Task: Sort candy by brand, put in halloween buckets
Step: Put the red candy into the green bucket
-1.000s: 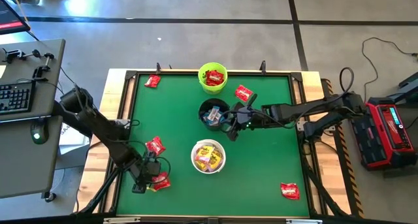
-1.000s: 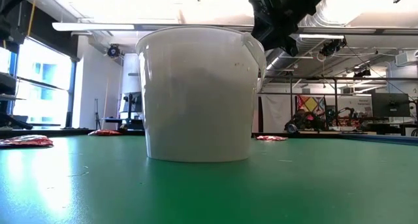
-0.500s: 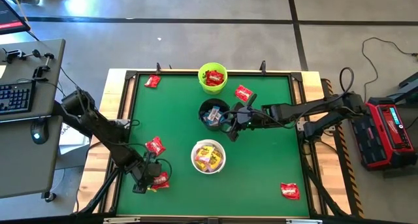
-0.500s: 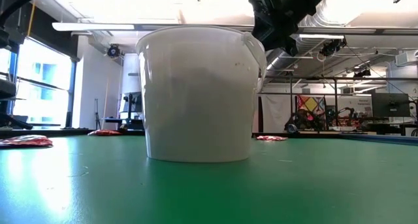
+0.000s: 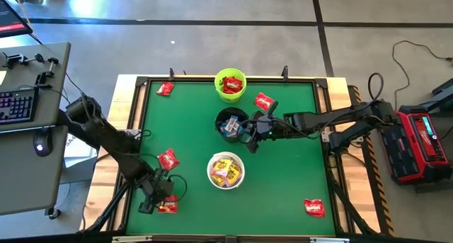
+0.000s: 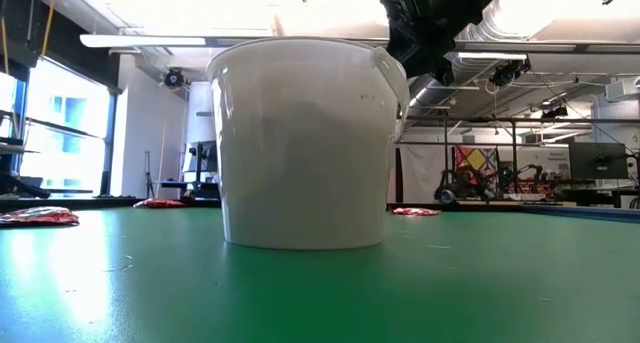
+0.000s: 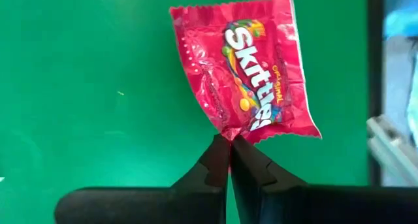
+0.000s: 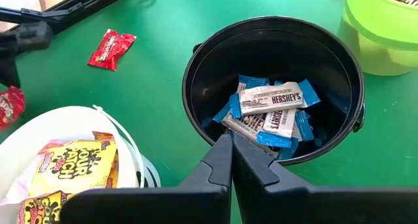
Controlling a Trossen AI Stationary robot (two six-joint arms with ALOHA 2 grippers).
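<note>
One red candy packet point(image 7: 247, 78) was pinched at its edge by the left gripper point(image 7: 230, 160), jaws clenched, presumably for the green bucket point(image 5: 231, 83). Right gripper point(image 8: 230, 160) hung clenched over the black bucket point(image 8: 196, 74).

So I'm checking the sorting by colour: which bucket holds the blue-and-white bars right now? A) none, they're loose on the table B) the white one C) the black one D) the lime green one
C: the right wrist view shows the blue-and-white bars lying inside the black bucket, while the white bucket holds yellow packets and the green bucket red ones.
</note>
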